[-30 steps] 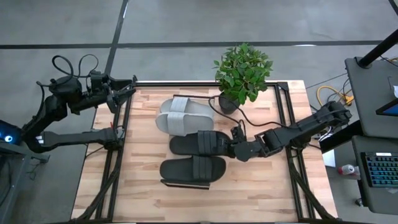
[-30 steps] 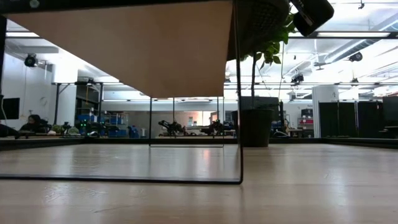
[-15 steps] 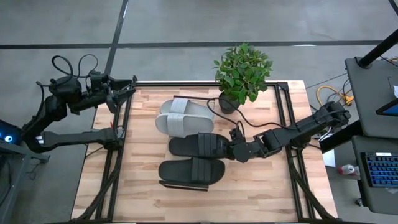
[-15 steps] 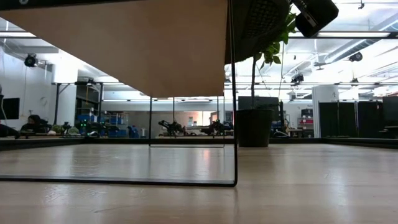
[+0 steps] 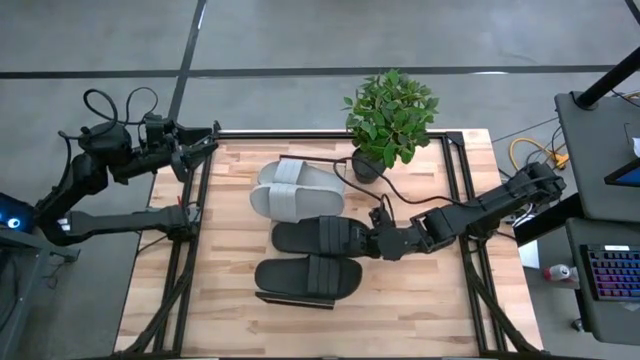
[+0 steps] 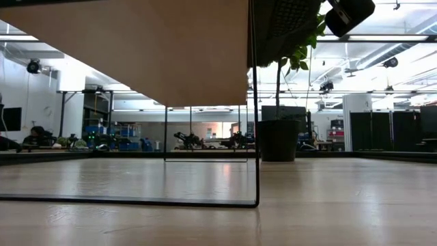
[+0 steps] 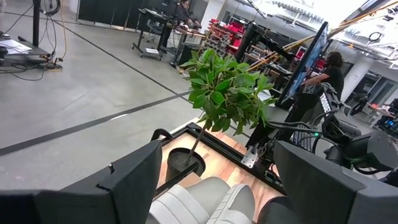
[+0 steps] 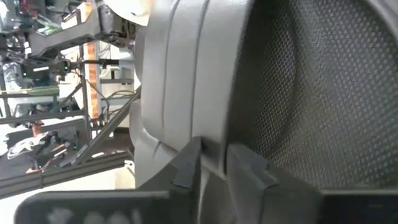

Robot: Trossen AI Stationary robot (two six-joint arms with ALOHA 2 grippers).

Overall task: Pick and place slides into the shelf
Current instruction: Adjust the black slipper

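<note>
- High view: the pale grey slides and two black slides lie on the shelf top. The right tool is at the toe of the upper black slide. The left tool waits open at the far left corner. A potted plant stands near.
- Low view: the worktop lies bare under the plank.
- Right wrist view: the fingers pinch the black slide's edge, nearly closed.
- Judgement: placing looks almost finished; release remains.

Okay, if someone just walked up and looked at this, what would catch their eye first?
Probably the bushy green potted plant at the table's far edge. Then the slides in the middle: pale grey slides stacked near the plant and two dark slides nearer the front. The right gripper meets the toe of the middle dark slide, while the left gripper waits at the far left corner.
</note>
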